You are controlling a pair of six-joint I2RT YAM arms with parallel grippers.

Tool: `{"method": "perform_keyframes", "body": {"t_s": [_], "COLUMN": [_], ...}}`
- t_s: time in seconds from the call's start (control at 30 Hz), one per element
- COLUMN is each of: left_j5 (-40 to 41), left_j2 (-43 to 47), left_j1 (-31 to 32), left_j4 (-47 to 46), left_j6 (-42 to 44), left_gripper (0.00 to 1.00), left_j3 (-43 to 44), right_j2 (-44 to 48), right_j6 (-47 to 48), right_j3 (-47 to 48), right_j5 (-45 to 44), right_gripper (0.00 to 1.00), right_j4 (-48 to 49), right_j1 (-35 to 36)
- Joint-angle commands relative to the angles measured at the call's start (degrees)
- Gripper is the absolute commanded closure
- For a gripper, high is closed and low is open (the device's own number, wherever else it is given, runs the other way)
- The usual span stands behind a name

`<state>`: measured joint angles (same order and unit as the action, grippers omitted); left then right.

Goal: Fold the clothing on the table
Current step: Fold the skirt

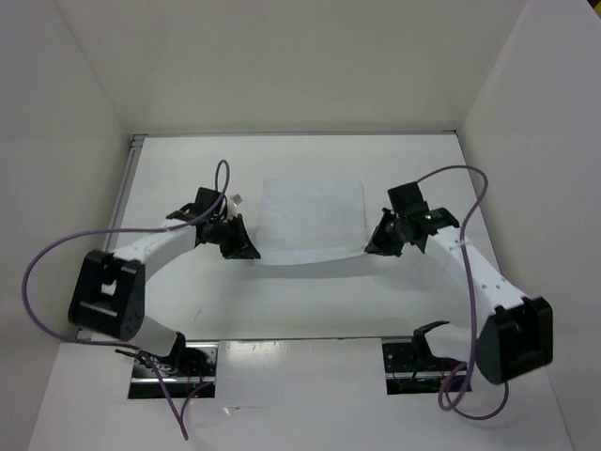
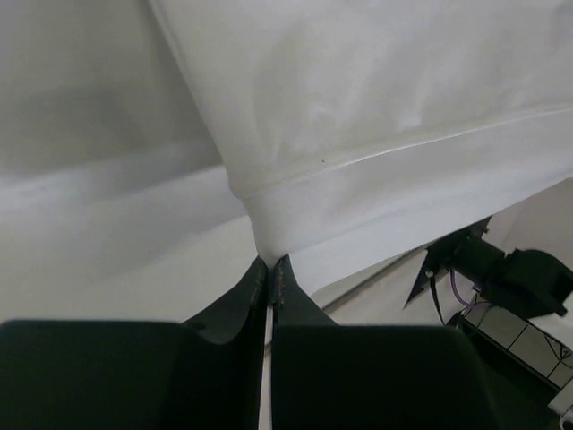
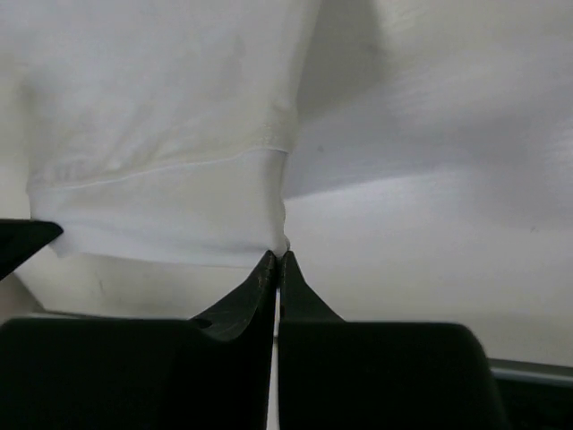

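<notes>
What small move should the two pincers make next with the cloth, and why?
Probably raise both a little together and carry them toward the far edge. The left pincer and the right pincer are each shut on a near corner of the cloth. Its near hem hangs lifted between them while the rest lies on the table, so the fold is not yet made.

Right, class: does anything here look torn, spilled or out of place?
Nothing stands out. The clothing lies mostly flat on the table, its near corners pinched by the left claw and right claw; no tears or spills show.
</notes>
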<state>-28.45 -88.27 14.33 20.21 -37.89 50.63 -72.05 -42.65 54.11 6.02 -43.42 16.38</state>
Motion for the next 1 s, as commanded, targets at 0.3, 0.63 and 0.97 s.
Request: {"method": "perform_keyframes", "body": {"t_s": [0.3, 0.63, 0.97], "left_j5": [4.8, 7.2, 8.6], "left_j2": [14.7, -2.1, -10.8], "left_j1": [0.1, -1.1, -3.6], "left_j4": [7.4, 4.6, 4.0], "left_j6": [-2.5, -1.9, -1.9], "left_gripper": [0.96, 0.97, 0.97], "left_j3": [0.3, 10.6, 16.5], "right_j2": [12.3, -4.5, -21.5], "right_j6": [-4.5, 0.1, 2.6], "right_j3": [-1.1, 7.6, 16.5], "right_j5": [3.7, 0.8, 1.4], "right_gripper": [1.00, 1.00, 0.98], "right_j4": [-9.8, -0.1, 5.7], "right_j1": [1.5, -1.6, -2.7]}}
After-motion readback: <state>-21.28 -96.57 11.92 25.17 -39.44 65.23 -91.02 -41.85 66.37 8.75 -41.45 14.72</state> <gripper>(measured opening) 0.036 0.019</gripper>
